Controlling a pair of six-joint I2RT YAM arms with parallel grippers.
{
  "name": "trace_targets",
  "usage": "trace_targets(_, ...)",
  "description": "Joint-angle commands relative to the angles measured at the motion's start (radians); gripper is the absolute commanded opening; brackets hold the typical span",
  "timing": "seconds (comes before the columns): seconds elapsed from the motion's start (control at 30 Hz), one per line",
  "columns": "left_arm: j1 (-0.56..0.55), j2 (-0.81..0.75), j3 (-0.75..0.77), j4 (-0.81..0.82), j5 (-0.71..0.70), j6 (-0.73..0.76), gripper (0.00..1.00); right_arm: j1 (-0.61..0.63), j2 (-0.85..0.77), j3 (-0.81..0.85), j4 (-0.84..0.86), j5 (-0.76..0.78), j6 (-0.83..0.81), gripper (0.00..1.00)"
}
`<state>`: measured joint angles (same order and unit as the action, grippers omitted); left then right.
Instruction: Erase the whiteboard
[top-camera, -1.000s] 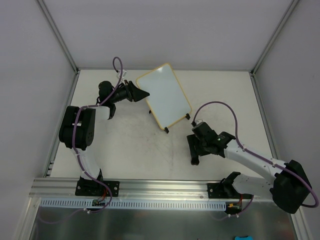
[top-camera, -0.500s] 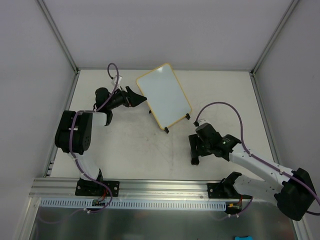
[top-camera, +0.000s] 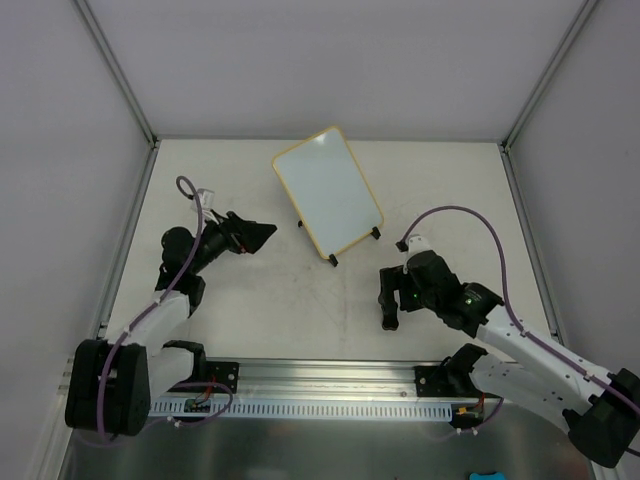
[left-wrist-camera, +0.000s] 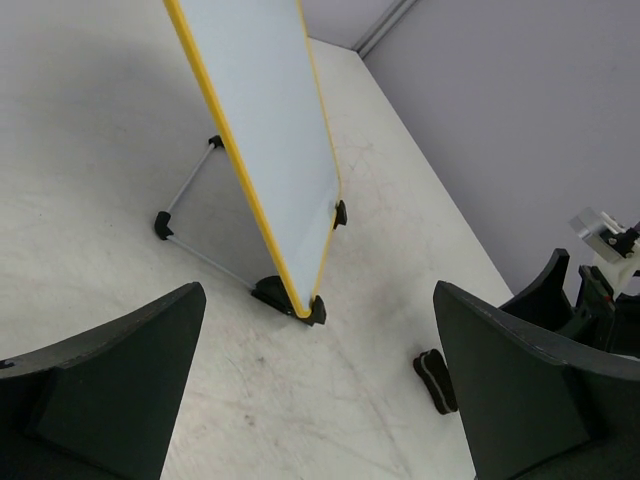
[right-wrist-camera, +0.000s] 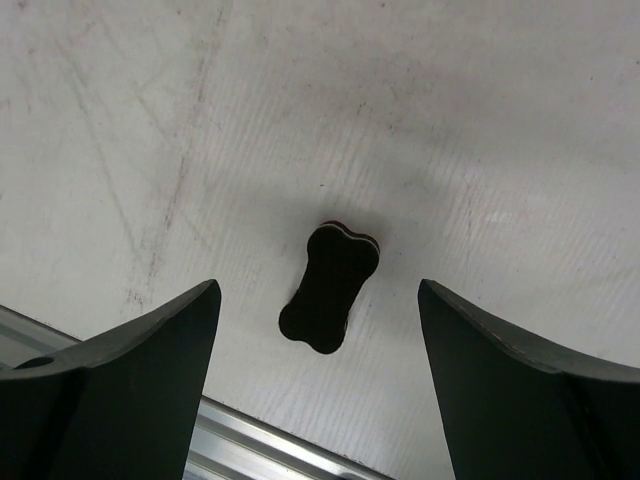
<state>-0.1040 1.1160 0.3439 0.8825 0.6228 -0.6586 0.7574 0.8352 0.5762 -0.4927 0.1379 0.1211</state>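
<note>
Top external: one whiteboard (top-camera: 326, 190), one eraser (right-wrist-camera: 330, 290); left end effector (left-wrist-camera: 320, 390), right end effector (right-wrist-camera: 318, 300) spread.

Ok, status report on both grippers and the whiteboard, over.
Left gripper open, clear of the yellow-framed white whiteboard. Right gripper open over the small black eraser block on the table. Whiteboard standing, nothing blocking it.

The left arm (top-camera: 160, 312) and right arm (top-camera: 530, 345) have white links, black joints and black bases (top-camera: 195, 375), each with a looping purple cable (top-camera: 470, 212). The fingers (left-wrist-camera: 110, 390) are matt black, broad wedges. A green dot (top-camera: 465, 297) near the right wrist may be a light.
</note>
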Motion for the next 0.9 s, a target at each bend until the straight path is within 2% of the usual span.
trace_targets(0.0,-0.002,-0.158,-0.012,-0.235,-0.058,0.047,0.99,-0.004,-0.039,0.005,0.057,-0.004,-0.038,0.84)
trace_targets(0.07,-0.002,-0.246,-0.048,-0.325,-0.074,0.05,0.99,-0.004,-0.082,-0.002,0.065,0.015,-0.038,0.85)
trace_targets(0.27,-0.002,-0.419,-0.172,-0.375,0.0,0.005,0.99,-0.004,-0.205,-0.047,0.105,0.058,-0.07,0.85)
trace_targets(0.3,-0.002,-0.473,-0.174,-0.457,-0.006,0.011,0.99,-0.004,-0.225,-0.05,0.106,0.068,-0.075,0.88)
trace_targets(0.43,-0.002,-0.588,-0.171,-0.62,-0.011,0.04,0.99,-0.004,-0.303,-0.065,0.106,0.109,-0.1,0.9)
trace_targets(0.6,-0.002,-0.731,-0.209,-0.701,0.018,0.054,0.99,-0.006,-0.323,-0.082,0.106,0.117,-0.109,0.91)
trace_targets(0.7,-0.002,-0.781,-0.224,-0.746,0.023,0.092,0.99,-0.004,-0.353,-0.096,0.106,0.137,-0.101,0.91)
trace_targets(0.87,-0.006,-0.768,-0.21,-0.754,0.058,0.117,0.99,-0.004,-0.401,-0.107,0.105,0.147,-0.104,0.91)
